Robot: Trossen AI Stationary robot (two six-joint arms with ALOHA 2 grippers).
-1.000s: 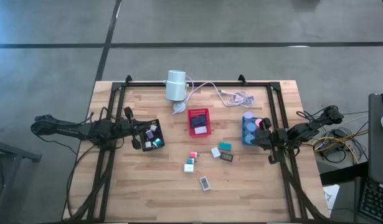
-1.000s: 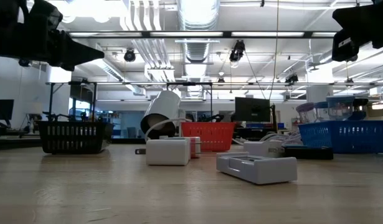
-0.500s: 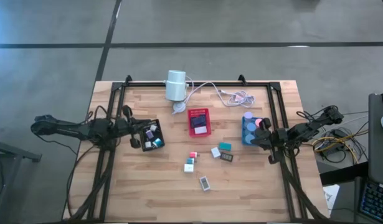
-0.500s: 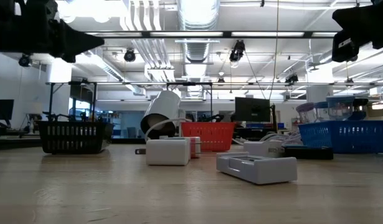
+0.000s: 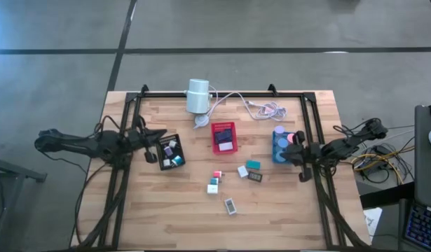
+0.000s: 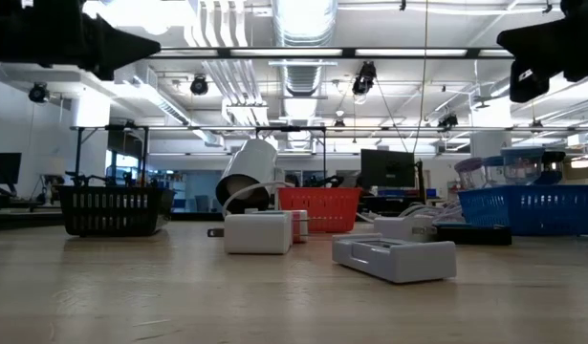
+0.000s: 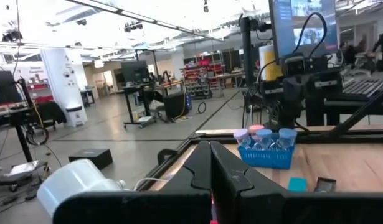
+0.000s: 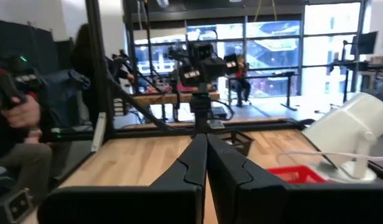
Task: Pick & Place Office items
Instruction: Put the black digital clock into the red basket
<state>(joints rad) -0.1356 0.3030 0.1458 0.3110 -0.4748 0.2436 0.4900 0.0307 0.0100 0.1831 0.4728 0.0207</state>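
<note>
Several small office items lie flat on the wooden table's middle: a teal block [image 5: 253, 164], white blocks [image 5: 242, 171] [image 5: 212, 187], a dark piece [image 5: 255, 176], and a flat white piece [image 5: 230, 206], which shows nearest in the low view [image 6: 394, 257]. More pieces sit in the black tray [image 5: 162, 157] and the blue tray [image 5: 277, 157]. My left gripper [image 5: 161, 133] [image 7: 210, 163] hovers shut and bare beside the black tray's left side, high above the table [image 6: 150, 44]. My right gripper [image 5: 292, 152] [image 8: 205, 155] hangs shut and bare by the blue tray's right side.
A red tray [image 5: 223, 127] stands between the black and blue trays. A white cylinder [image 5: 198, 96] with a cable [image 5: 261, 107] lies at the far edge. Black frame rails [image 5: 124, 175] [image 5: 320, 182] run along both table sides. A person [image 8: 20, 124] sits beyond the near edge.
My left gripper has risen above the black tray's left side and tipped its fingertips upward, staying shut. The items on the table have kept their places.
</note>
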